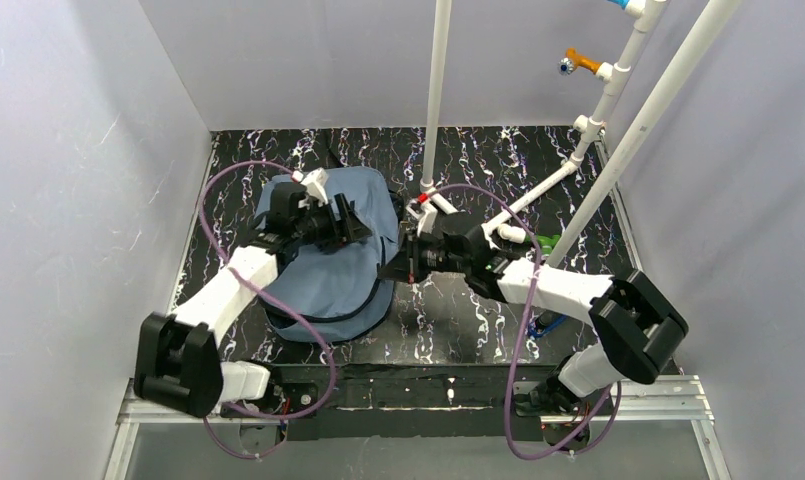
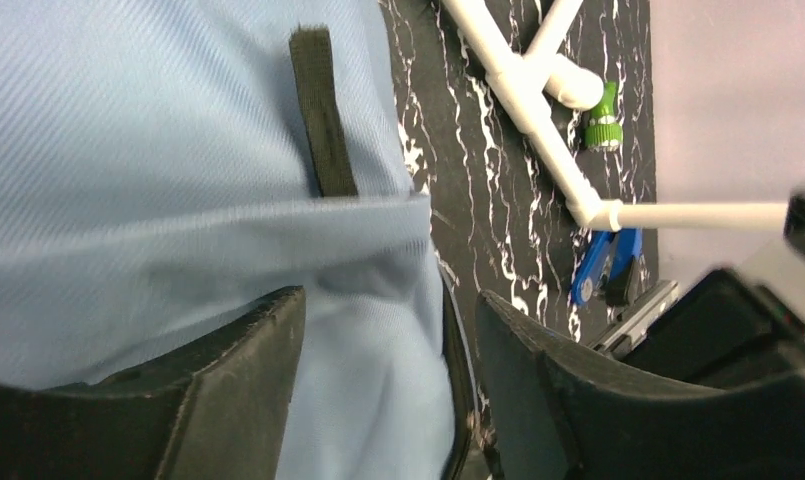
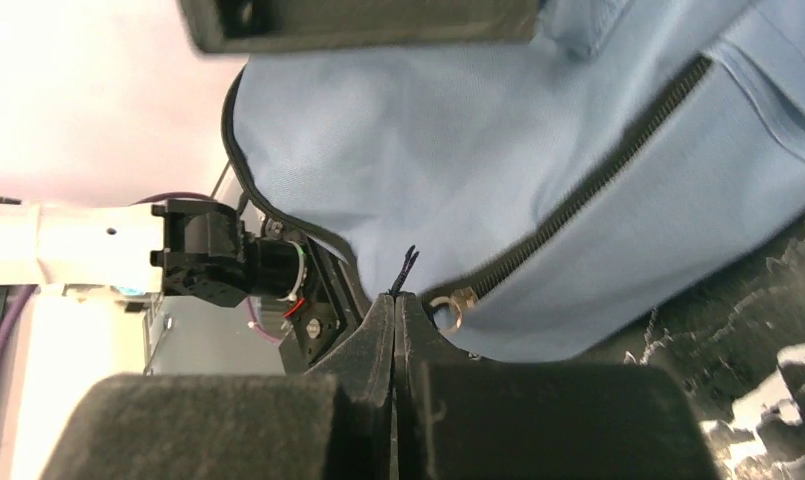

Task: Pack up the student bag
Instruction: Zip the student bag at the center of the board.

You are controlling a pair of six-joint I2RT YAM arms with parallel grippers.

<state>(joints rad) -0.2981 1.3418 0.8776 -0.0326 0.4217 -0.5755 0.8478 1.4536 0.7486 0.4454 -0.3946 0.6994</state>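
Note:
The student bag [image 1: 328, 285], slate-blue with black zipper trim, lies flat on the black marbled table, left of centre. My left gripper [image 1: 356, 222] hovers over its upper right part. In the left wrist view its jaws [image 2: 390, 330] stand open astride the bag's [image 2: 158, 150] piped edge, with blue fabric between them, below a black strap tab [image 2: 323, 110]. My right gripper [image 1: 390, 268] is at the bag's right edge. In the right wrist view it [image 3: 394, 298] is shut on the black zipper pull cord [image 3: 407, 266], beside the brass slider ring [image 3: 448, 306] and the zipper [image 3: 598, 170].
A white pipe frame [image 1: 438, 90] rises from the table's centre and right, with a branch lying on the table [image 2: 538, 120]. A green object [image 2: 604, 118] and a blue clip-like object [image 2: 600, 265] lie right of the bag. Grey walls enclose the table.

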